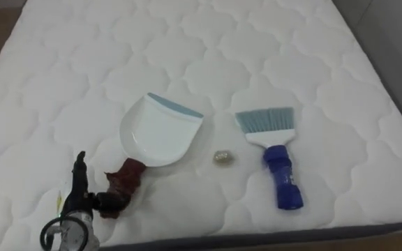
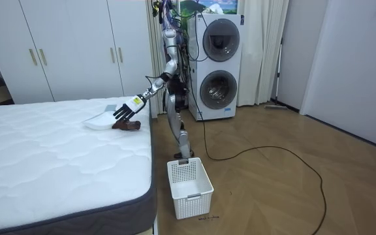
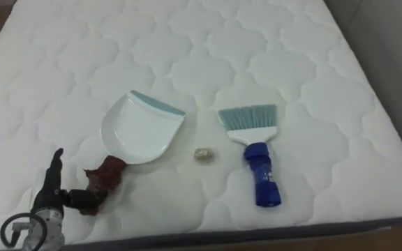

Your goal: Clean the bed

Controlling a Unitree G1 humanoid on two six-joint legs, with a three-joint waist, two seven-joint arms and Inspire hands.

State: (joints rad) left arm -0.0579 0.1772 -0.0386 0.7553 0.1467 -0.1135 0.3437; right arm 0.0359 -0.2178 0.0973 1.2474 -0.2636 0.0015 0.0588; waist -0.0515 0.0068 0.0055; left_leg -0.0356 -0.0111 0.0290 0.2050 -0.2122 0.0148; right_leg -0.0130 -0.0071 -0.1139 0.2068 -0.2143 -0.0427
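White mattress (image 1: pixel 313 84): left hand (image 1: pixel 82 202) is open beside the dustpan (image 1: pixel 159 132) handle, thumb raised; scrap (image 1: pixel 222 157) and brush (image 1: pixel 274 150) lie further right.

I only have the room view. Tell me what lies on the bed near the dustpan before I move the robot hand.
Observer: A brush with a blue handle lies on the robot's right of the dustpan, apart from it, with its bristles pointing away from the robot.
Operator: Now tell me what needs sweeping.
Observer: One small crumpled scrap sits on the mattress between the dustpan and the brush, touching neither.
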